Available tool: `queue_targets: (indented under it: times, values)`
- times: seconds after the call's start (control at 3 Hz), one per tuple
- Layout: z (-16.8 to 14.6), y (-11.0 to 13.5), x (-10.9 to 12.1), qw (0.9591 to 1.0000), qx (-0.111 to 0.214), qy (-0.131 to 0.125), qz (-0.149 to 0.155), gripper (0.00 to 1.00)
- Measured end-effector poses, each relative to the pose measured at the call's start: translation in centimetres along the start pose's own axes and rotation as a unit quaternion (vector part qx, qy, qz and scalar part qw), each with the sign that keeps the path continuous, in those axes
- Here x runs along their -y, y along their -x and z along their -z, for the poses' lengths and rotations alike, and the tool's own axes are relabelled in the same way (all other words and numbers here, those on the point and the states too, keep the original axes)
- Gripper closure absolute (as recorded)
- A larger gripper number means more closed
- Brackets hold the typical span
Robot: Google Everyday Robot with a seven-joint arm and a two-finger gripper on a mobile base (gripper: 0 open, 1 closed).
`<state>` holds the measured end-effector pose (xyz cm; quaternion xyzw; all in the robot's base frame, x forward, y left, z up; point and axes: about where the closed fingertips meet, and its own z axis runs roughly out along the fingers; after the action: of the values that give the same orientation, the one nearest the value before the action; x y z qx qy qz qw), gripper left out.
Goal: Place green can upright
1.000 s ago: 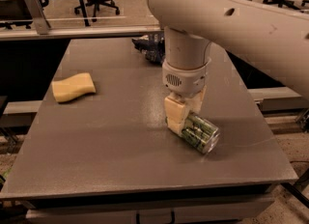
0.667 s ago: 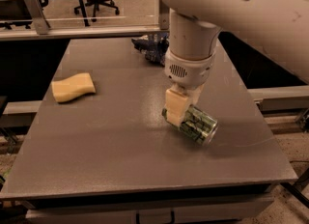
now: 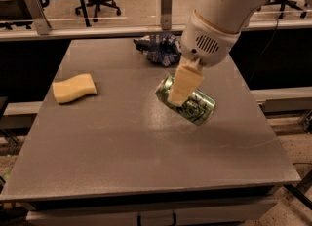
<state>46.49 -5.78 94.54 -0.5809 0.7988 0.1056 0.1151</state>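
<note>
The green can (image 3: 195, 104) is a shiny green drink can with pale print. It hangs tilted on its side above the grey table (image 3: 122, 147), right of the middle. My gripper (image 3: 181, 87) comes down from the white arm (image 3: 219, 10) at the top right and is shut on the green can. One cream finger (image 3: 184, 81) lies across the can's near side; the other finger is hidden behind the can.
A yellow sponge (image 3: 74, 88) lies at the left of the table. A wrinkly blue-and-white foil bag (image 3: 158, 48) lies at the back, just behind the arm. A rail with posts and office chairs stand beyond the table's far edge.
The can has been lifted off the table surface and carried up and slightly back. The arm has risen and swung up to the right with it.
</note>
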Motion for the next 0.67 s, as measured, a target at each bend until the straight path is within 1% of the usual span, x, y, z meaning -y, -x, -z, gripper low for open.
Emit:
queue_targets:
  times: [0.33, 0.67]
  values:
    - [1.0, 0.0, -0.5, 0.9968, 0.068, 0.012, 0.041, 1.0]
    - [2.6, -0.5, -0.8, 0.9789, 0.191, 0.016, 0.072, 1.0]
